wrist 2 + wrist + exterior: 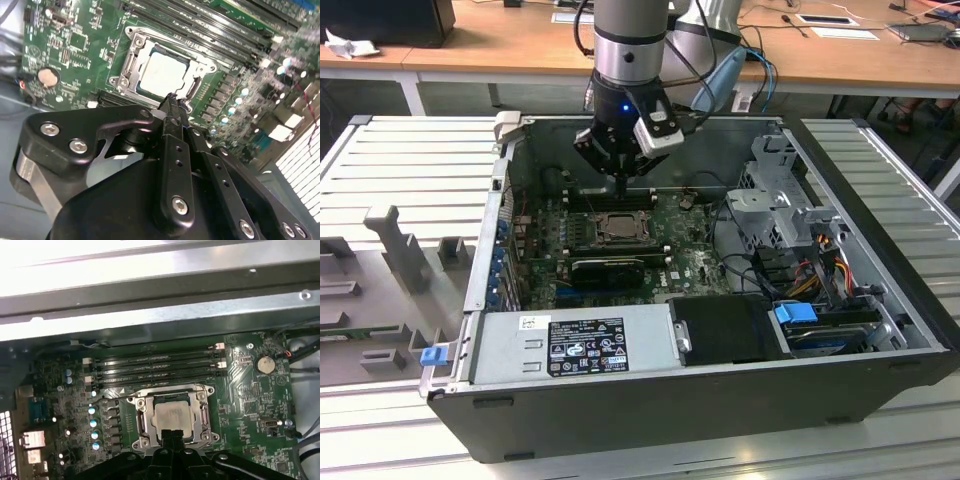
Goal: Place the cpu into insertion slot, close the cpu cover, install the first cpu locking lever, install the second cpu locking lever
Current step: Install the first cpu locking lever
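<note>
The cpu [173, 415] is a small pale square, and it lies flat in the insertion slot [598, 232] in the middle of the green board [250, 405]. The cpu cover [170, 391] is a thin shiny metal frame. It lies flat over the slot, and the cpu shows through the hole in its middle. I cannot tell how the locking levers at the sides sit. The gripper [172, 100] hangs just above one edge of the slot, and its tips point down at the rim of the cover. Its fingers [167, 436] are close together, with nothing seen between them. Long black memory slots [155, 367] run side by side just next to the insertion slot. A round silver battery [265, 364] sits on the board near one end of them. In the exterior view, the board lies inside an open computer case [650, 410], and the arm [630, 50] comes down into it from above.
</note>
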You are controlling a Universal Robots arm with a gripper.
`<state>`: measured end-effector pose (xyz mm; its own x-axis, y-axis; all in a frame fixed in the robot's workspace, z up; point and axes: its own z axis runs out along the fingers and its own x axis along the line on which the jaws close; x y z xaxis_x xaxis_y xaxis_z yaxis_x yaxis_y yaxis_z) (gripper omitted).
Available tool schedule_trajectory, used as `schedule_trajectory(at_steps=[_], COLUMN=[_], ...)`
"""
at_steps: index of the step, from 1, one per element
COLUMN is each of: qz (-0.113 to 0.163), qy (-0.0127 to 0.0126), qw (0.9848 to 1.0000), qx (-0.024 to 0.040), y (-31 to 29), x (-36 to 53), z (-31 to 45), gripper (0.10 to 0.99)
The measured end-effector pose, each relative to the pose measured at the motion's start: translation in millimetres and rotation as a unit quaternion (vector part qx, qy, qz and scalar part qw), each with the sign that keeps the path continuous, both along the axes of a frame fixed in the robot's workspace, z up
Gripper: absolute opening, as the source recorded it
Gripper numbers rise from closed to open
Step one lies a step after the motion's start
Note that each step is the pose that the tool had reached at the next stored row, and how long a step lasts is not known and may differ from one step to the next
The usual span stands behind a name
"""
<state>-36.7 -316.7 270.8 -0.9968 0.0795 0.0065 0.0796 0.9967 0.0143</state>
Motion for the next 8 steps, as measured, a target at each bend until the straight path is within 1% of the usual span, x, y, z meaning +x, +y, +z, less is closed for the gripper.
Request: schedule_trajectory(at_steps=[2, 4, 5, 7, 8], qz=[0.018, 0.042, 0.049, 0.067, 0.079], qy=[0.0, 0.0, -0.0001, -0.0001, -0.0001], qw=[0.9998, 0.9991, 0.9988, 0.9977, 0.9969], qx=[-0.0001, -0.0001, 0.0, 0.0, -0.0001], y=[0.0, 0.0, 0.0, 0.0, 0.0], x=[0.0, 0.0, 0.0, 0.0, 0.0], z=[-0.1, -0.2, -0.2, -0.3, -0.3], gripper=[0.106, 0.106, 0.106, 0.106, 0.106])
